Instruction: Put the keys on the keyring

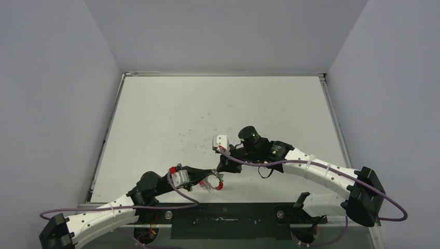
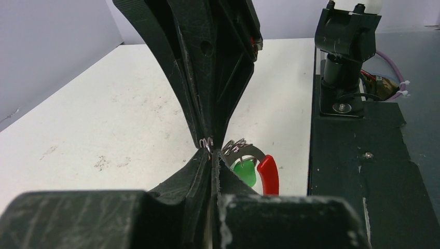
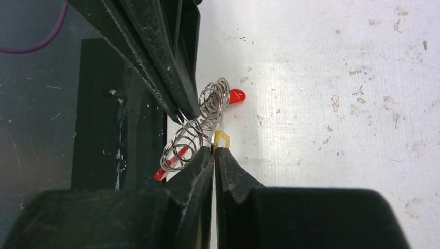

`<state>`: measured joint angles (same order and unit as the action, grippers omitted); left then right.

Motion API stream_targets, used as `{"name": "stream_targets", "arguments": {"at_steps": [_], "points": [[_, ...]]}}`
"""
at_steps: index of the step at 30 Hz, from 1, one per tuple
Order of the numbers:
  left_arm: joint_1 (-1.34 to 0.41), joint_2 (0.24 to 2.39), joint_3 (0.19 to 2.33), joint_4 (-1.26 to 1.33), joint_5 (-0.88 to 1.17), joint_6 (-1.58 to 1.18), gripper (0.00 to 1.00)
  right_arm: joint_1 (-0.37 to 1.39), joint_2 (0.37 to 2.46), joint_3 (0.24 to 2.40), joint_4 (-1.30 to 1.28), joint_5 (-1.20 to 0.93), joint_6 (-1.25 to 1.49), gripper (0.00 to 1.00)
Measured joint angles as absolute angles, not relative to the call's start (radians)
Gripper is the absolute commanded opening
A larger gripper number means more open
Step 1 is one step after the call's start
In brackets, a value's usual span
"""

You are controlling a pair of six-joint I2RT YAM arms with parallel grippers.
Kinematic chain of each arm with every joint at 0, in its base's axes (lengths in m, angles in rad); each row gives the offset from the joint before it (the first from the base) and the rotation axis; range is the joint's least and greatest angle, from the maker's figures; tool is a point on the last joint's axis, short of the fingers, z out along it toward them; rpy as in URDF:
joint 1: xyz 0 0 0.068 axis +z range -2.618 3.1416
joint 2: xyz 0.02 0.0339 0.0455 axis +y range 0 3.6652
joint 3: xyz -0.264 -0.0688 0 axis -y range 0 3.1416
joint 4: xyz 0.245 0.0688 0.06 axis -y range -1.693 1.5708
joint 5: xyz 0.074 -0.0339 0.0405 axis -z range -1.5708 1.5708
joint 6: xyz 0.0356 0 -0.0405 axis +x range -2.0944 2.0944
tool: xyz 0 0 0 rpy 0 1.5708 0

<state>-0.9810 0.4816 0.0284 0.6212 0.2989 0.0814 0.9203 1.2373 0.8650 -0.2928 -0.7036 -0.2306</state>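
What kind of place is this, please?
Probably a robot laboratory test cell: a scuffed white table enclosed by plain grey walls, the left arm and right arm bolted at its near edge, purple cables trailing.

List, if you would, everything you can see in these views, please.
keyring: one, silvery coiled wire with a curved red segment, between both hands
green key: one, green head, beside the red segment
yellow key: one, yellow head, against the coil
table: one, white, scuffed, under everything
base plate: one, black, near edge
cables: two, purple, one along each arm
left arm, right arm: white and black, reaching inward
left hand: black, shut on the keyring
right hand: black, opening slightly at the yellow key
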Motion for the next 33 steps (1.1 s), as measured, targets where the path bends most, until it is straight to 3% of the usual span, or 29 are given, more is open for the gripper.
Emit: {"name": "stream_targets", "arguments": {"at_steps": [6, 12, 16, 24, 29, 33], "points": [[-0.981, 0.478, 0.028, 0.624, 0.299, 0.081, 0.0, 0.924, 1.213, 0.846, -0.275, -0.64, -0.219, 0.48], [-0.981, 0.473, 0.028, 0.625, 0.299, 0.081, 0.0, 0.924, 1.105, 0.78, -0.194, -0.656, -0.218, 0.54], [-0.981, 0.472, 0.028, 0.624, 0.299, 0.081, 0.0, 0.928, 1.093, 0.775, -0.128, -0.698, -0.213, 0.49], [-0.981, 0.471, 0.028, 0.623, 0.299, 0.081, 0.0, 0.95, 1.159, 0.775, -0.09, -0.734, -0.213, 0.28], [-0.981, 0.467, 0.028, 0.617, 0.299, 0.081, 0.0, 0.951, 1.181, 0.775, -0.087, -0.745, -0.216, 0.01], [-0.981, 0.463, 0.028, 0.616, 0.299, 0.081, 0.0, 0.951, 1.182, 0.775, -0.084, -0.75, -0.216, 0.0]]}}
